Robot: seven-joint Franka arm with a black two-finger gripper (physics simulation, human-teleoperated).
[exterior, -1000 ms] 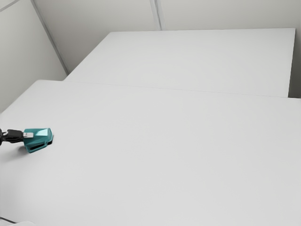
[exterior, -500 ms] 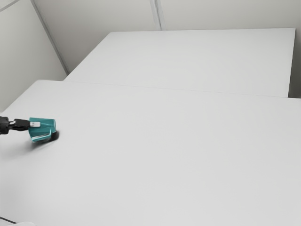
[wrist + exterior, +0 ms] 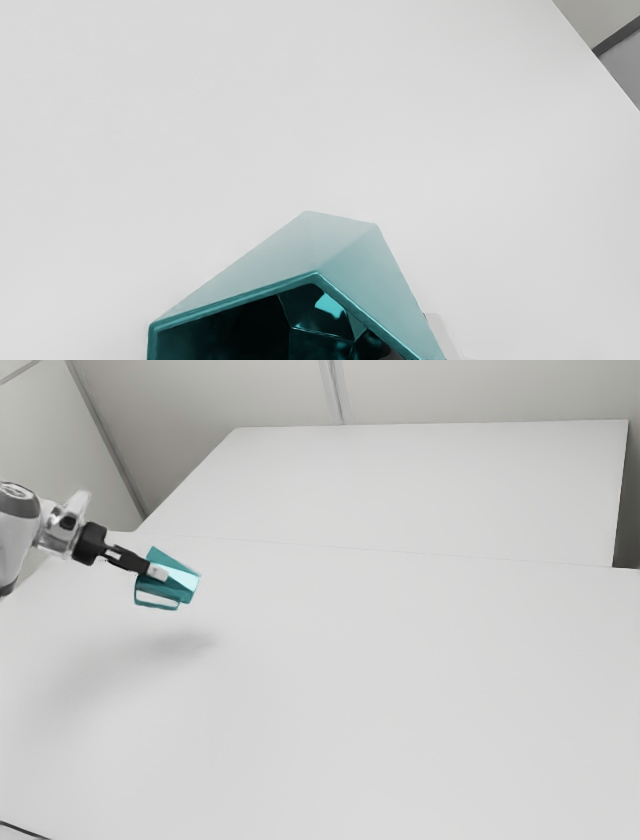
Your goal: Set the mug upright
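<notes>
Have the black two-finger gripper [image 3: 157, 571] closed on a glossy teal, faceted mug [image 3: 180, 582], carrying it clear of the broad white table [image 3: 400, 690]. Cannot tell just how narrow the gap is between the fingers. In the exterior view, reach in from the left with the white and grey arm [image 3: 15, 535], sloping down through the black hand to a pale fingertip [image 3: 159, 572] against the mug's side. Hold the mug tilted, not upright, with its wider, open end towards the gripper and its narrower base towards the exterior view's right and somewhat downward. Carry its angular teal handle [image 3: 155, 606] on the underside. Cast a soft grey shadow [image 3: 180, 644] onto the table below, apart from the mug. In the wrist view, look partly into the mug's mouth, past a thick angular rim [image 3: 235, 298], into dark facets with a bright teal glint [image 3: 330, 305]. Beside the outer wall, make out part of a pale finger [image 3: 441, 332]. Beyond the mug, see white tabletop and, past its edge, a dark grey strip [image 3: 617, 36].
</notes>
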